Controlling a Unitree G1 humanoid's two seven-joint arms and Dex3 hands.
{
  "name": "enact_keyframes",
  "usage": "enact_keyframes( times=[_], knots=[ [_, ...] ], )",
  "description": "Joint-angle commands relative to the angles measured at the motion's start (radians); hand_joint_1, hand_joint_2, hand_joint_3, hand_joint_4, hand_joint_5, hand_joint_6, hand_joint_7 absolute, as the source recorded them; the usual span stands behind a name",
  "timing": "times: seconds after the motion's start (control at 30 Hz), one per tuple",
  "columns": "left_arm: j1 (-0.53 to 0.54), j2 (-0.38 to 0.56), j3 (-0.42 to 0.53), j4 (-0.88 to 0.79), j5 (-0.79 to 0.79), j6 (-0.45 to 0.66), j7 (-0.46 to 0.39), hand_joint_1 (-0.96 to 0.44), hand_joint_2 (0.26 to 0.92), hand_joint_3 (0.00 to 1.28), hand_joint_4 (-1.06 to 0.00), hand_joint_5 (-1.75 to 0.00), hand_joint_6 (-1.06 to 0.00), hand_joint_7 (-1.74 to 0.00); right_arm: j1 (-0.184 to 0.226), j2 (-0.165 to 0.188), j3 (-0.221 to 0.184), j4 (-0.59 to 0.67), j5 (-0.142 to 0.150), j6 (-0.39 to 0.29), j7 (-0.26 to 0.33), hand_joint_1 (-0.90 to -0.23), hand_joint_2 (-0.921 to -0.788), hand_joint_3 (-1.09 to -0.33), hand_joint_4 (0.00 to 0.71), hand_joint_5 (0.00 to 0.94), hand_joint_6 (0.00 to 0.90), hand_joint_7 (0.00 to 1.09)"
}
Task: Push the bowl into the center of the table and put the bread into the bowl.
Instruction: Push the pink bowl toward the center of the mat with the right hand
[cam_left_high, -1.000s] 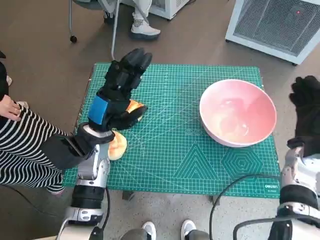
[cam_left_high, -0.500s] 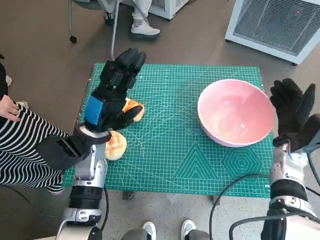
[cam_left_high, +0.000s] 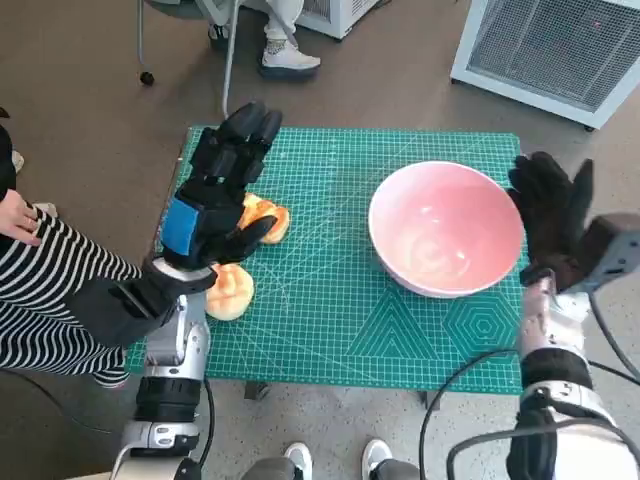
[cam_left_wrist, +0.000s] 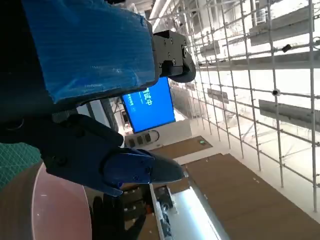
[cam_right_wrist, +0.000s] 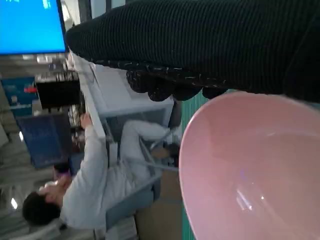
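Pink bowl (cam_left_high: 447, 228) sits on the green cutting mat (cam_left_high: 340, 300) covering the table, toward the right edge, upright, nothing inside. Right hand (cam_left_high: 552, 215) flat against the bowl's right rim, fingers spread, grasping nothing. Two pieces of bread near the left edge: one (cam_left_high: 262, 217) partly under the left hand (cam_left_high: 215, 190), the other (cam_left_high: 228, 290) closer to the front corner. Left hand hovers above the mat, fingers extended and apart, holding nothing. Person in striped clothing (cam_left_high: 45, 290) beside the left edge.
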Motion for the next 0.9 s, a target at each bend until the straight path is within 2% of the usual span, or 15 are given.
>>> enact_keyframes(
  times=[0.03, 0.43, 0.73, 0.9],
  knots=[
    [0.024, 0.013, 0.006, -0.025, 0.015, -0.015, 0.012, -0.59, 0.921, 0.25, -0.15, -0.06, -0.02, -0.5, -0.009, 0.033, 0.012, 0.02, -0.007, 0.024, 0.013, -0.697, -0.921, -0.859, 0.135, 0.006, 0.099, 0.32],
    [0.045, 0.025, 0.009, -0.041, 0.013, -0.014, 0.029, -0.6, 0.921, 0.25, -0.16, -0.04, -0.04, -0.47, -0.038, 0.093, 0.008, 0.023, 0.012, 0.031, 0.026, -0.676, -0.921, -0.895, 0.111, 0.0, 0.081, 0.29],
    [0.058, 0.023, 0.005, -0.05, 0.021, -0.017, 0.043, -0.6, 0.921, 0.25, -0.16, -0.02, -0.04, -0.45, -0.065, 0.152, -0.019, 0.037, 0.029, 0.048, 0.025, -0.68, -0.921, -0.898, 0.112, 0.003, 0.094, 0.29],
    [0.075, 0.024, 0.002, -0.072, 0.023, -0.014, 0.049, -0.61, 0.921, 0.25, -0.16, -0.02, -0.05, -0.43, -0.082, 0.18, -0.045, 0.049, 0.044, 0.073, 0.027, -0.696, -0.921, -0.871, 0.116, 0.003, 0.104, 0.28]
  ],
)
